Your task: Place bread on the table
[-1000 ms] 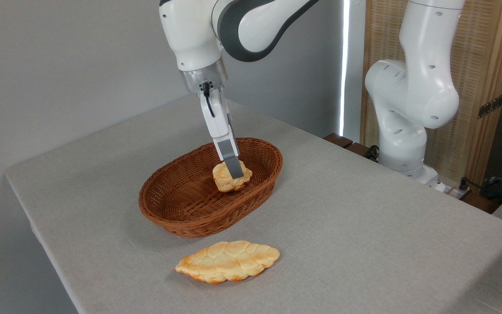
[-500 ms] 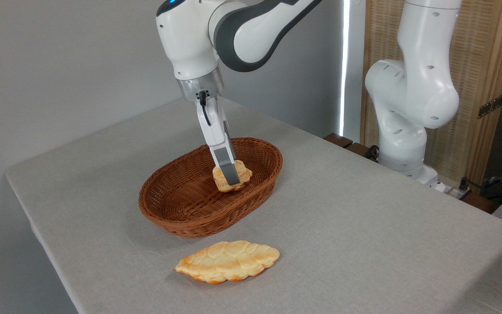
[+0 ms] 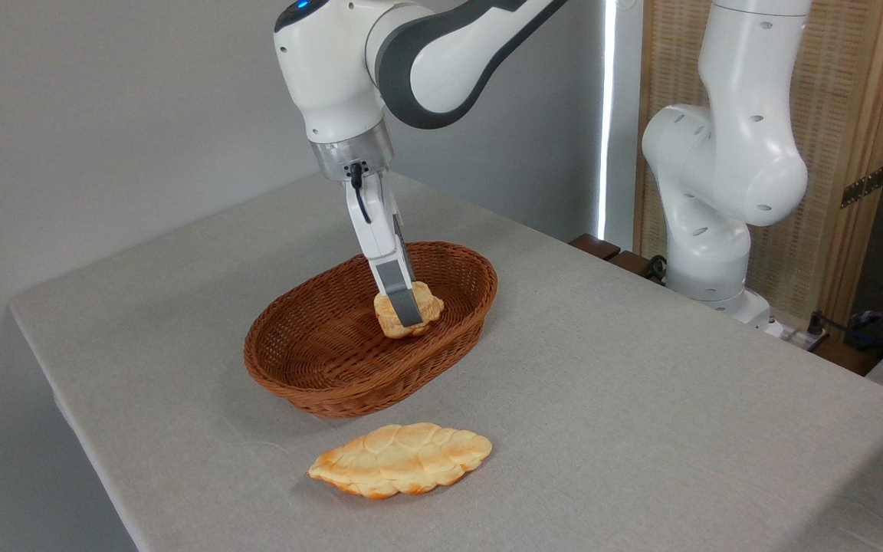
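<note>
One gripper has its visible grey finger at the bread; its second finger is hidden, so whether the bread is clamped is unclear. Compared with a second earlier, the claw is sitting slightly lower inside the basket, and the bun is still lying in the basket's far end, not yet lifted. Arm is reaching down steeply from above the basket, wrist tilted. Braided loaf is lying on the table just in front of the basket.

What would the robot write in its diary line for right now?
step: grasp bun | gripper: around bun, closure unclear | bun: in basket | loaf: on table
</note>
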Robot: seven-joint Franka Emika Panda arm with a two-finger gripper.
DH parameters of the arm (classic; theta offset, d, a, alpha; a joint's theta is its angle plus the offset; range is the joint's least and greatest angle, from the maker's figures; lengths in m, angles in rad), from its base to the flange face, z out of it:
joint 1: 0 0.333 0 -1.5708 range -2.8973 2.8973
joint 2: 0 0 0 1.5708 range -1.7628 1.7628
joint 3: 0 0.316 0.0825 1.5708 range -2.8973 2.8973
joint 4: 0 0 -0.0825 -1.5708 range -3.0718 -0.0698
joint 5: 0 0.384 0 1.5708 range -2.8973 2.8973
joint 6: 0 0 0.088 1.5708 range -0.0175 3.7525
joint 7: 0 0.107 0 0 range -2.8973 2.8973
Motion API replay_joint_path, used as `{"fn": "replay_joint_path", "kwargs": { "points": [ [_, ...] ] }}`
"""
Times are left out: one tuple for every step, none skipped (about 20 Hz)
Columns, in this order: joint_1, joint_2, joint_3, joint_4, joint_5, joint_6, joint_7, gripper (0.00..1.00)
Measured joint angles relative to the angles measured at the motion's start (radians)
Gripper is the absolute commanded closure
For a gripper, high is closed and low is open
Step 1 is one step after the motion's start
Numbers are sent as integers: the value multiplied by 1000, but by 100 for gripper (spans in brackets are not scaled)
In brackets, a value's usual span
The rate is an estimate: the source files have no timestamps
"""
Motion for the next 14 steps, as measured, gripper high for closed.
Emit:
{"fn": "replay_joint_path", "kwargs": {
  "points": [
    [0, 0, 0, 0, 0, 0, 0, 34],
    [0, 0, 0, 0, 0, 0, 0, 34],
    [0, 0, 0, 0, 0, 0, 0, 34],
    [0, 0, 0, 0, 0, 0, 0, 33],
    [0, 0, 0, 0, 0, 0, 0, 33],
    [0, 0, 0, 0, 0, 0, 0, 31],
    [0, 0, 0, 0, 0, 1, 0, 29],
    [1, -1, 0, 1, 0, 2, 0, 28],
    [2, -3, 1, 2, 0, 3, 0, 29],
    [3, -5, 2, 4, 0, 3, 0, 29],
    [5, -10, 6, 8, 0, 4, 0, 29],
    [7, -15, 9, 12, 0, 4, 0, 29],
    [10, -21, 12, 17, 0, 4, -1, 29],
    [11, -29, 20, 24, 0, 4, -7, 28]
  ]
}}
